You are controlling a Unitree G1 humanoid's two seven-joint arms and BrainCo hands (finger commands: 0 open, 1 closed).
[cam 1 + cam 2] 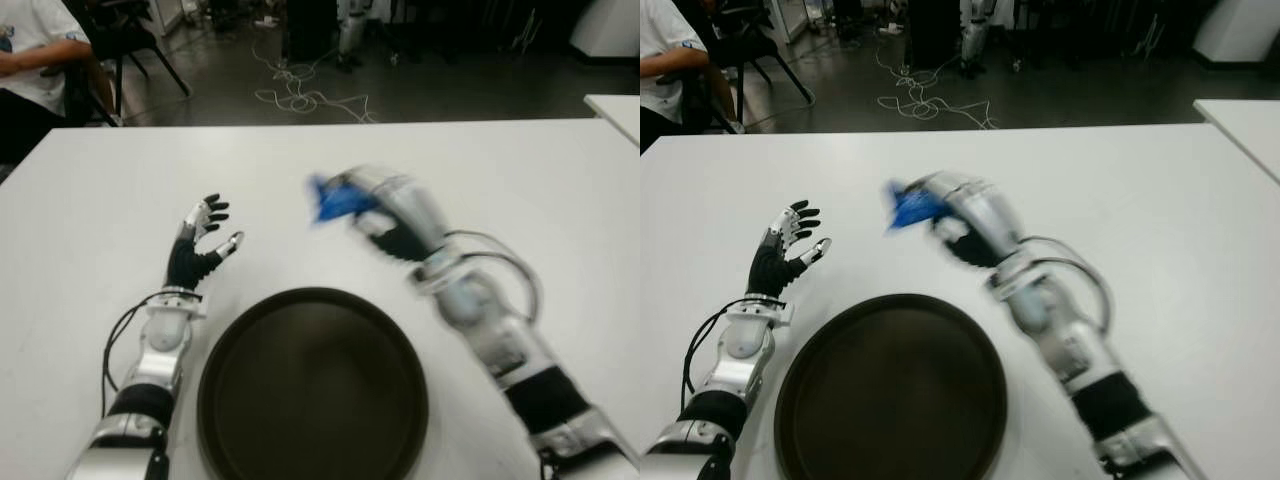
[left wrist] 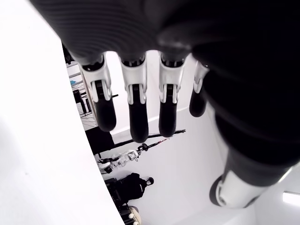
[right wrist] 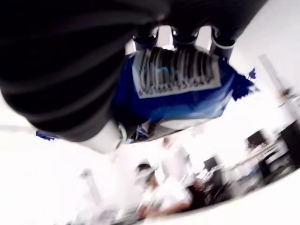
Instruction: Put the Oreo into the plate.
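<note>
White table (image 1: 90, 200), bare dark plate (image 1: 313, 385)

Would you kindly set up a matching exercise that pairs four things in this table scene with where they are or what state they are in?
Things:
1. Blue Oreo packet
2. Round dark brown plate
3. Left hand
4. White cable

States:
A. Holds nothing yet, at the table's near edge
B. Fingers spread, grasping nothing, left of the plate
C. Gripped in the right hand, beyond the plate's far rim
D. Lying on the floor beyond the white table

Pairs: 1-C, 2-A, 3-B, 4-D
</note>
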